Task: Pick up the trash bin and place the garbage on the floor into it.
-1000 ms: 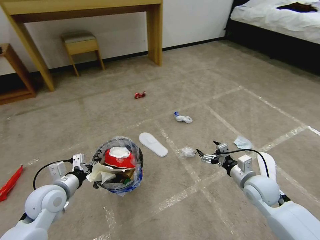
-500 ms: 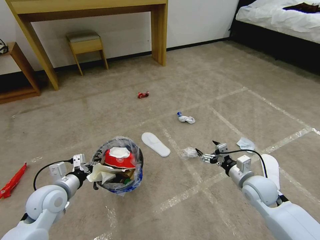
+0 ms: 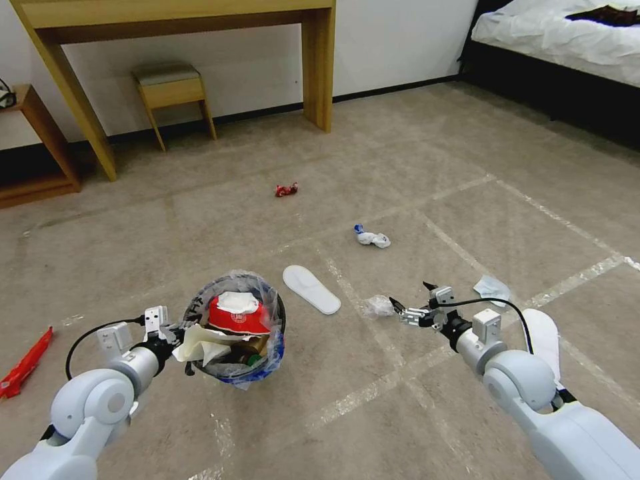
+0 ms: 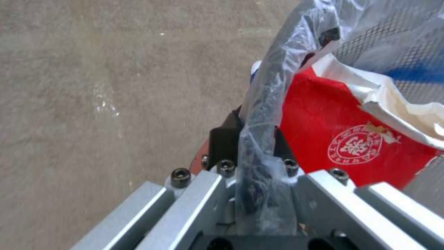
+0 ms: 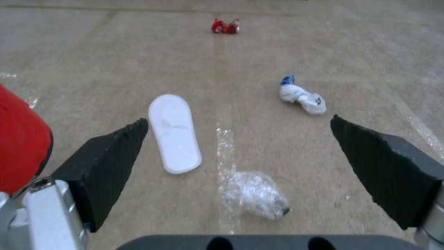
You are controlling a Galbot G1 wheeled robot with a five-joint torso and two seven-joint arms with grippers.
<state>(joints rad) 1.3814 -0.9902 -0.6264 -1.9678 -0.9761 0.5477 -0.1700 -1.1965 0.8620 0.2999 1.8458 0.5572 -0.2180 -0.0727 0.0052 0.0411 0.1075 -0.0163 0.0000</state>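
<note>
The trash bin point(image 3: 235, 327), lined with a clear-and-blue bag and heaped with a red carton point(image 4: 333, 128) and white paper, hangs in front of me. My left gripper point(image 3: 183, 341) is shut on its bagged rim point(image 4: 273, 76), the fingers point(image 4: 222, 139) pinching the plastic. The right gripper point(image 3: 408, 304) is open just right of a crushed clear bottle point(image 3: 379, 305); in the right wrist view that bottle point(image 5: 256, 194) lies between and below the spread fingers point(image 5: 111, 163). More garbage on the floor: a white slipper sole point(image 3: 311, 289), a white-and-blue tissue point(image 3: 371, 237), a red wrapper point(image 3: 287, 190).
A pale-blue tissue point(image 3: 492, 288) and a second slipper sole point(image 3: 543, 337) lie beside my right arm. A red item point(image 3: 25, 363) lies at far left. A wooden desk point(image 3: 319, 67) and stool point(image 3: 170, 90) stand by the back wall, a bed point(image 3: 567, 47) at far right.
The camera turned slightly, shifting the whole view to the right. My right gripper stayed still, just right of the crushed bottle. The left gripper keeps its hold on the bin.
</note>
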